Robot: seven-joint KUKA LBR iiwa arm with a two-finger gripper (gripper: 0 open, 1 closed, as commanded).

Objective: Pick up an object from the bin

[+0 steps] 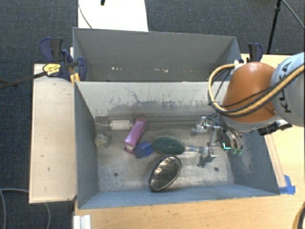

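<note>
Nearest candidate: dark green oval (pixel 167 145), lying flat mid-floor in the bin (pixel 119 175). Surface is matte and rounded and looks rubbery. Judged light, slightly yielding, not fragile. Best hold is across its short axis, 12 to 6 o'clock, where it is narrowest.

Gripper (pixel 206 155) hangs low at the oval's 3 o'clock, near but apart, over bare floor. Open or closed: cannot tell.

- At the oval's 6 o'clock, just beside it: silver oval dish (pixel 165 172), glossy, hard, likely slippery.
- At 9 o'clock, touching or nearly so: small blue piece (pixel 143 150).
- At 10 o'clock: pink block (pixel 136 133), straight-sided, smooth.
- Further out at 10 o'clock, by the back wall: clear tube (pixel 116 124).
</note>
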